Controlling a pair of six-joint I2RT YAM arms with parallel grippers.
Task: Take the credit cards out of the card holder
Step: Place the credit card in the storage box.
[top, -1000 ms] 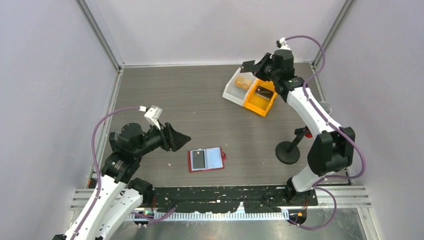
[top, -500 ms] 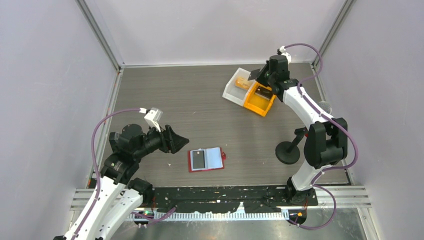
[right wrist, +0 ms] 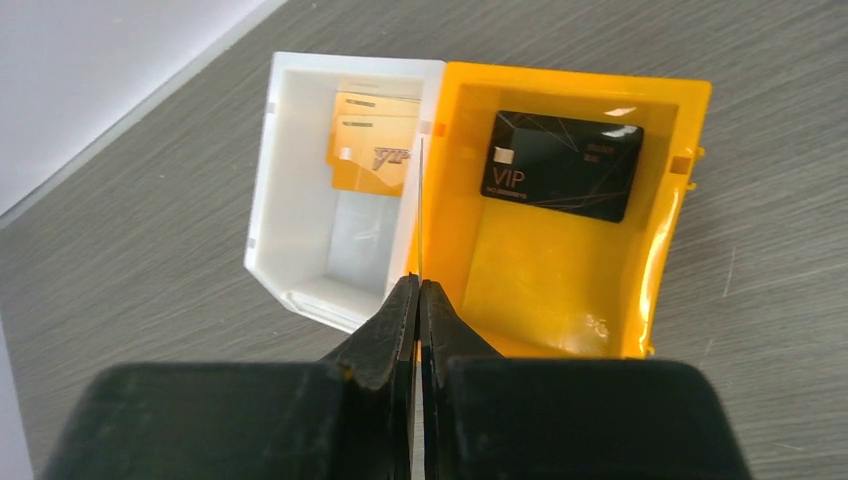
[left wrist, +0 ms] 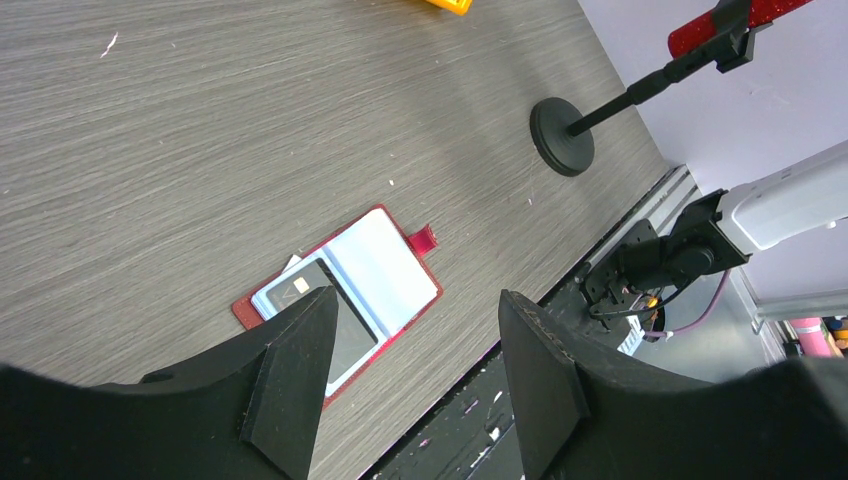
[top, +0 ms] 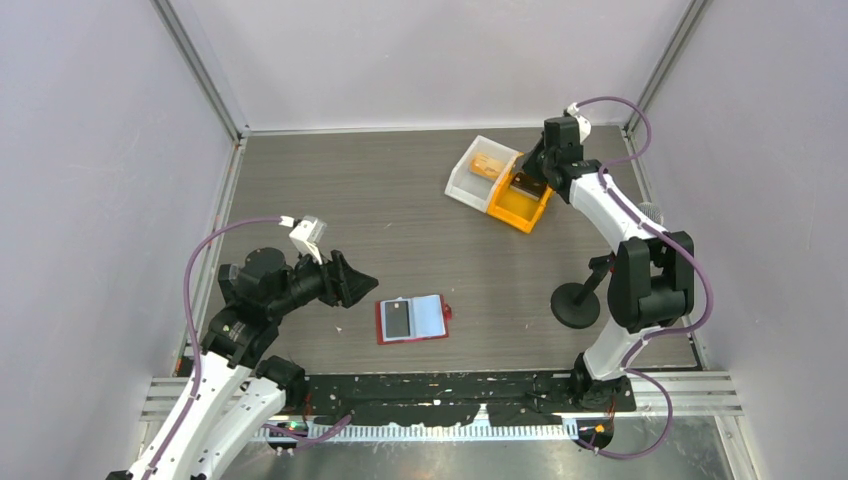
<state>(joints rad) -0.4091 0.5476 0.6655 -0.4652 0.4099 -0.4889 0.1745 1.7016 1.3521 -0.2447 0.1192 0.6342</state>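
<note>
The red card holder (top: 412, 319) lies open on the table, pale lining up, with a black card (top: 397, 319) in its left half. It also shows in the left wrist view (left wrist: 395, 275) with that card (left wrist: 355, 325). My left gripper (top: 372, 278) is open and empty, hovering just left of it (left wrist: 418, 300). My right gripper (top: 527, 172) is shut on a thin card (right wrist: 421, 200), seen edge-on above the wall between the two bins (right wrist: 418, 282). Orange-tan cards (right wrist: 375, 150) lie in the white bin (right wrist: 260, 180). A black VIP card (right wrist: 560, 165) lies in the orange bin (right wrist: 690, 200).
The white bin (top: 462, 180) and orange bin (top: 515, 215) stand joined at the back right. A black stand with a round base (top: 575, 305) is right of the holder (left wrist: 562, 122). Enclosure walls and metal rails bound the table.
My right gripper has moved right and lower with its card, from behind the white bin to over the bins' shared wall. The left arm has hardly moved.
</note>
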